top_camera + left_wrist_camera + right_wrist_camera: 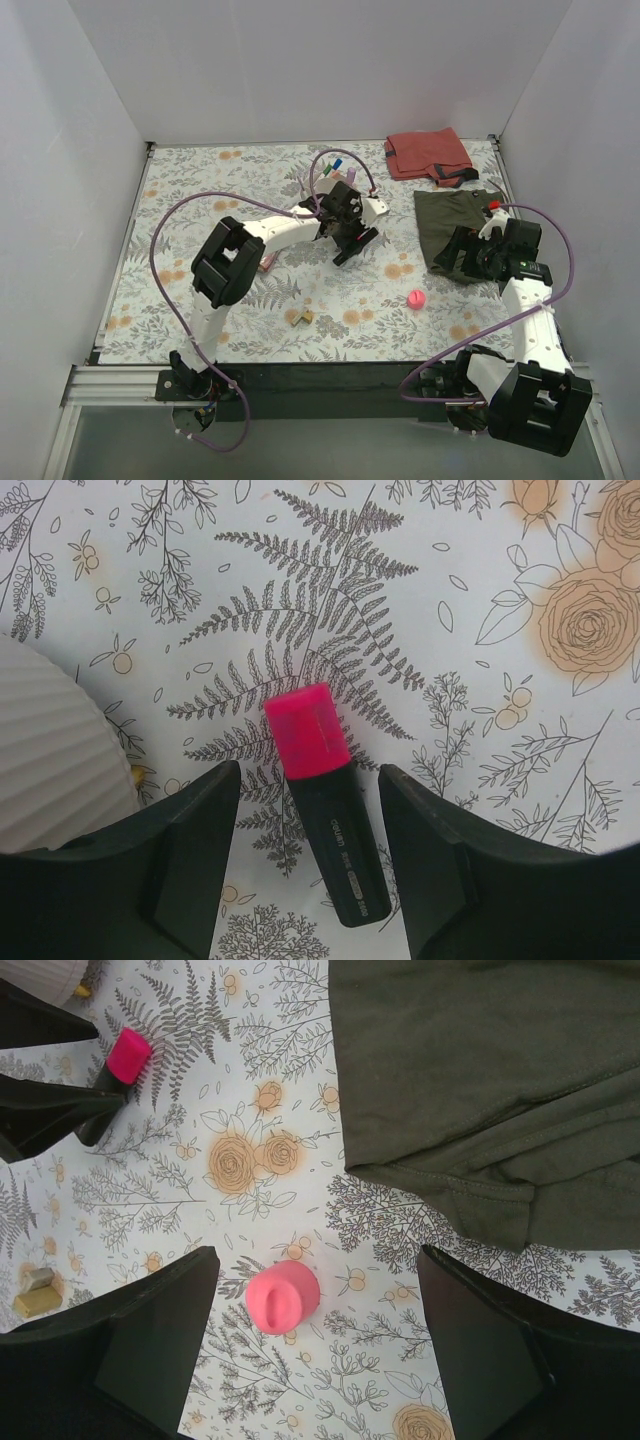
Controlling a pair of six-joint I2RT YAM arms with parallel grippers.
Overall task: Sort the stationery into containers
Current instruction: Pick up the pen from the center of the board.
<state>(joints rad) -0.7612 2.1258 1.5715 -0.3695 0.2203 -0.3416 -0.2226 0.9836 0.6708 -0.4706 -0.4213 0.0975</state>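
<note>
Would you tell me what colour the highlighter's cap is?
Bright pink; the highlighter cap shows best in the left wrist view.

The pink ball point(283, 1297) lies on the floral surface point(300, 1110) away from the right pincer point(315, 1260), touching neither dark finger and nearer the one on its left point(150, 1350). Up and to the right of the ball spreads the olive-green cloth point(480, 1080), its folded hem reaching down toward the other finger. Far up and left of the ball, a black-pink highlighter point(128, 1055) lies with its pink cap showing, the left pincer point(98, 1070) spread on either side of it. A corner of the ribbed white bowl point(45, 972) sits beyond that. Well left of the ball rest the tan bits point(35, 1293).
</note>
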